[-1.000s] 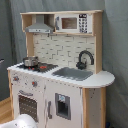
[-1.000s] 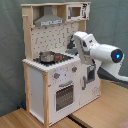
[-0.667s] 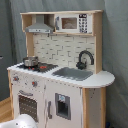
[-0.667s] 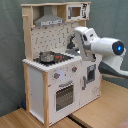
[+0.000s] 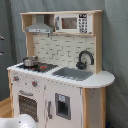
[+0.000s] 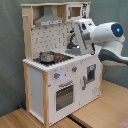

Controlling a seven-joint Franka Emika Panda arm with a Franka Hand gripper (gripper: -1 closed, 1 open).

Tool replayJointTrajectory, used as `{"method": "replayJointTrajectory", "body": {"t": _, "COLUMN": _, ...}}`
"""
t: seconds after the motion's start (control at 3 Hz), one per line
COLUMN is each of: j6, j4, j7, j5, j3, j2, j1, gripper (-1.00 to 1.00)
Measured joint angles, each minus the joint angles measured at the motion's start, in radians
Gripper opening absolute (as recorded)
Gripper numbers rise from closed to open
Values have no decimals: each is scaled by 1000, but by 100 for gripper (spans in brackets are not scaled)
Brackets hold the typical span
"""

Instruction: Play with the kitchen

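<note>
1. Since a second ago, the white robot arm [image 6: 100, 35] has been raised toward the second exterior view's upper right, before the tall white and light-wood toy kitchen [image 6: 57, 65]
2. Its faucet and sink are in plain view in the first exterior view
3. A small metal pot [image 5: 30, 61] sits on the stovetop; contents unseen
4. The gripper is parted
</note>
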Motion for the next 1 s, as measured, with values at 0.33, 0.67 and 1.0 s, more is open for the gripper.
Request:
{"method": "replayJointTrajectory", "body": {"t": 0.33, "j6": -22, "j4": 40, "j7": 1, "j5": 28, "j3": 22, "j2": 85, "j1": -1, "gripper": 100}}
{"method": "replayJointTrajectory", "body": {"t": 0.67, "j6": -60, "j4": 70, "j7": 1, "j5": 47, "j3": 30, "j2": 174, "j1": -8, "gripper": 100}}
{"method": "replayJointTrajectory", "body": {"t": 1.0, "j6": -85, "j4": 76, "j7": 2, "j5": 62, "j3": 47, "j2": 268, "j1": -18, "gripper": 100}}
